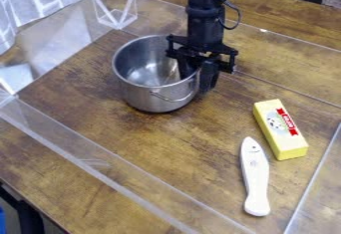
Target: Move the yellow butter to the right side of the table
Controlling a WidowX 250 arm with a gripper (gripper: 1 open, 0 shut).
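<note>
My jaws look clamped on the pot by its rim; the butter, well apart from them, still lies view-right, so its move isn't done.

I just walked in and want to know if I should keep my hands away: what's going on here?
The robot's gripper is at the right-hand rim of the metal pot, apparently gripping it. The yellow butter, the thing meant to be moved, lies untouched on the table, beside the white utensil.
</note>
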